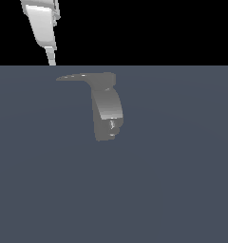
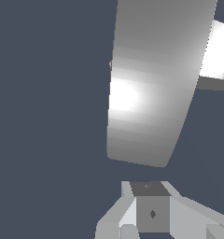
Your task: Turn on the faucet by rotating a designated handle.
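Stood upright mid-floor as a matte grey curved faucet (image 1: pixel 107 111), thin flat grey handle (image 1: pixel 75 77) pointing horizontally toward exterior view's left, just under white gripper (image 1: pixel 51 59), finger state untellable.

No readable text, labels, brands, numbers or signs in either view. Checked faucet (image 1: pixel 108 111): plain matte grey, unmarked; small notched detail near its lower end, at about 5 o'clock on the body, too small to read as any character. Checked handle (image 1: pixel 75 77): bare grey blade, no lettering. Checked end effector (image 2: pixel 151 212): white and grey casing, unmarked except a small dark diamond-shaped mark on its grey centre block in the wrist view; not legible as a sign or logo. Surface (image 1: pixel 182 180): uniform slate blue, no print.
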Available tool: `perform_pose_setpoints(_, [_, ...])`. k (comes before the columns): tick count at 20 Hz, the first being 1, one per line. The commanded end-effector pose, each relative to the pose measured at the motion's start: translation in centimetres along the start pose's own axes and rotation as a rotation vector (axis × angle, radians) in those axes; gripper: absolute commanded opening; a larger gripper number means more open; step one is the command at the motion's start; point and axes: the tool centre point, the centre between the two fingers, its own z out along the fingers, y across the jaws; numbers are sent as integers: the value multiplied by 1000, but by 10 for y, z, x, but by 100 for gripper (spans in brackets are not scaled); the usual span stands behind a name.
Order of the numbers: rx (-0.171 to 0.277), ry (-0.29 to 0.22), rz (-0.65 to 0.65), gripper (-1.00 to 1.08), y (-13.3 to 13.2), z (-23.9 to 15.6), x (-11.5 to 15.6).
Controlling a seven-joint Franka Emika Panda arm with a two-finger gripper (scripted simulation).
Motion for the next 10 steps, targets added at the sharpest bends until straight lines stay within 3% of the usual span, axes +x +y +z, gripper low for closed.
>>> perform_pose_setpoints(1, [-2, 3, 56, -100, -14, 10, 7])
perform_pose_setpoints(10, [-9, 7, 217, -100, -51, 37, 33])
